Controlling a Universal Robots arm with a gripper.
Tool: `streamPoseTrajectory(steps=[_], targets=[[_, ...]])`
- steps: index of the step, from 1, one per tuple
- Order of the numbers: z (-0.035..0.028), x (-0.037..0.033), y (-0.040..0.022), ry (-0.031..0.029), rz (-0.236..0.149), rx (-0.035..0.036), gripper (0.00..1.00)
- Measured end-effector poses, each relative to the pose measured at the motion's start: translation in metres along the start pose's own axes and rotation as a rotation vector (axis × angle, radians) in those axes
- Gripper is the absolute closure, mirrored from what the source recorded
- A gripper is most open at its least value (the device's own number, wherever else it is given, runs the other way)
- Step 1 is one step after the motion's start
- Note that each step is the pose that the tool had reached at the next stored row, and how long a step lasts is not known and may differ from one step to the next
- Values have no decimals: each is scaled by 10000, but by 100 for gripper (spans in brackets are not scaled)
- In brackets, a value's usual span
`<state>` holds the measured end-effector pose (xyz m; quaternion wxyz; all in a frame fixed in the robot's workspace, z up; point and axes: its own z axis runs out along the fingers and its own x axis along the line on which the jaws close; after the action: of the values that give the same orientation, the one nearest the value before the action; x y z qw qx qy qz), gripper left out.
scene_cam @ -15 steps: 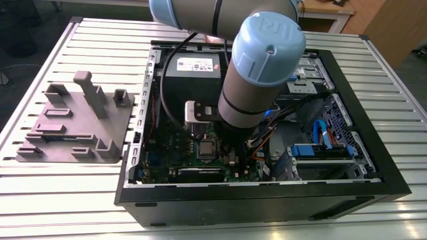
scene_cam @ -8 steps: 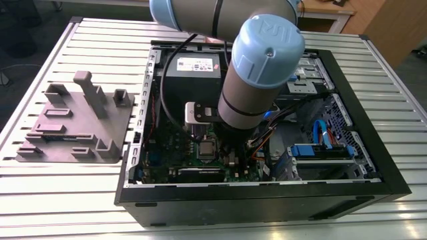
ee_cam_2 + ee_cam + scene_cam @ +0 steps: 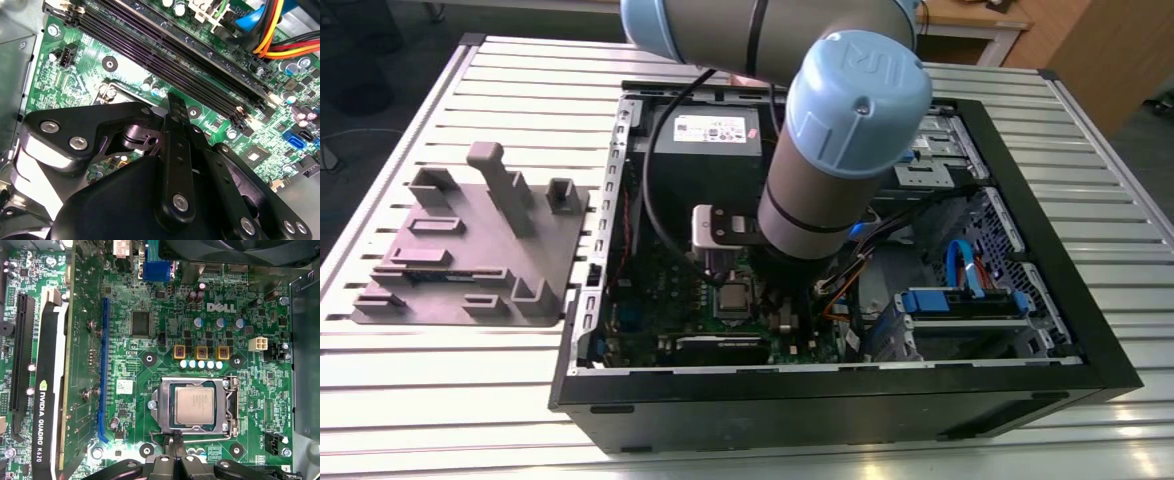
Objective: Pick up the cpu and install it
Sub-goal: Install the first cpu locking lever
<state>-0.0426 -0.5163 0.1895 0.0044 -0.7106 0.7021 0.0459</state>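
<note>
Beside the graphics card (image 3: 50, 390), cpu (image 3: 195, 406) sits socketed.

arm (image 3: 821, 150) reaching straight down, claw (image 3: 176, 447) fingers closed together, holding nothing.

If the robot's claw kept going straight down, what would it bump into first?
Probably the green circuit board, right by the metal frame around the silver chip. The claw points down beside it, though depth is hard to judge.

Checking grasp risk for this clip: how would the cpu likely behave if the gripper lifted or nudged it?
The cpu looks flat and stiff, so it likely won't flex. Its shiny metal top may be slippery. Lying in the socket frame, it would probably resist a sideways nudge, and looks light for lifting.
</note>
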Motion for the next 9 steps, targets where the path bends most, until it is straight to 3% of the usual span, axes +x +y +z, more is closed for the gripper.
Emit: streamPoseTrajectory(steps=[9], targets=[[10,1,-18,0,0,1,90]])
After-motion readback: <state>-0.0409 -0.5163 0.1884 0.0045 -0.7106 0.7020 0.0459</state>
